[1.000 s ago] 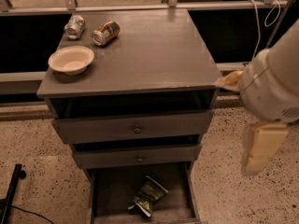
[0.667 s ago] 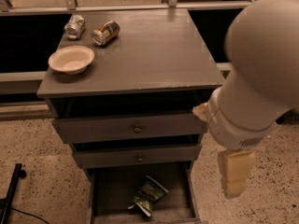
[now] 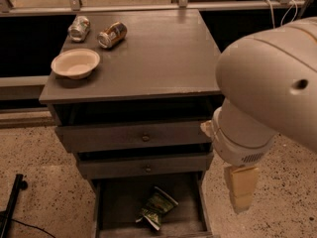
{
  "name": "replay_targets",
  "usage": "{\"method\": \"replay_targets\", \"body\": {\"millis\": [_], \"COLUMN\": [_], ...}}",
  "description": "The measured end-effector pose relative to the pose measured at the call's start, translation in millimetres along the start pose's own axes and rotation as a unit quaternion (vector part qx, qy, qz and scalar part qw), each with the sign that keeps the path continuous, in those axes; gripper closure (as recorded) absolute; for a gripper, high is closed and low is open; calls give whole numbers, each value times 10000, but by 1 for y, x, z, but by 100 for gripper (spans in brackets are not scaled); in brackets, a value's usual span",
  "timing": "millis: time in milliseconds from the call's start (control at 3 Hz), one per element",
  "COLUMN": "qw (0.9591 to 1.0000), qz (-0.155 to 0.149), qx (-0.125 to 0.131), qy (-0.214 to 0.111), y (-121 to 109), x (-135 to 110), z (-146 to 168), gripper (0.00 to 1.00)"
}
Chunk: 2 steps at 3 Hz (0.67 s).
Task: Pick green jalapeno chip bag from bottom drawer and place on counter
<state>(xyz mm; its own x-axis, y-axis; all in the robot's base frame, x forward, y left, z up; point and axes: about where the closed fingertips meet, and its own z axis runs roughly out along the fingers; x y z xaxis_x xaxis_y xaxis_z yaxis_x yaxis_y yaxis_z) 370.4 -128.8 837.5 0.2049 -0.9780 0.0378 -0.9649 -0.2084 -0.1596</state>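
Note:
The green jalapeno chip bag (image 3: 157, 208) lies crumpled on the floor of the bottom drawer (image 3: 121, 201), which is pulled open at the foot of the cabinet. The counter (image 3: 163, 53) is the grey top of the cabinet. My gripper (image 3: 240, 190) hangs below the large cream arm housing (image 3: 272, 83), to the right of the cabinet. It is about level with the counter and well apart from the bag.
A pale bowl (image 3: 75, 62) and two lying cans (image 3: 79, 28) (image 3: 112, 34) sit on the counter's left side. Two knobbed drawers (image 3: 143, 138) stick out slightly above the bottom one. A black stand (image 3: 12, 202) is on the speckled floor at the left.
My arm has swung left and closer to the camera, now filling the right of the view. The gripper has moved left and down toward the open bottom drawer. The bag has not moved.

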Motion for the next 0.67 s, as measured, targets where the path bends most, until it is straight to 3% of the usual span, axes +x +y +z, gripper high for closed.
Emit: {"method": "replay_targets", "body": {"millis": [333,667], "qw": [9966,9898], "qz": [-269,-561], "qx": [-457,-422], "qy": [-627,-1240], "y": [33,43], "x": [-19,-36], "z": [99,167], "gripper": [0,0]}}
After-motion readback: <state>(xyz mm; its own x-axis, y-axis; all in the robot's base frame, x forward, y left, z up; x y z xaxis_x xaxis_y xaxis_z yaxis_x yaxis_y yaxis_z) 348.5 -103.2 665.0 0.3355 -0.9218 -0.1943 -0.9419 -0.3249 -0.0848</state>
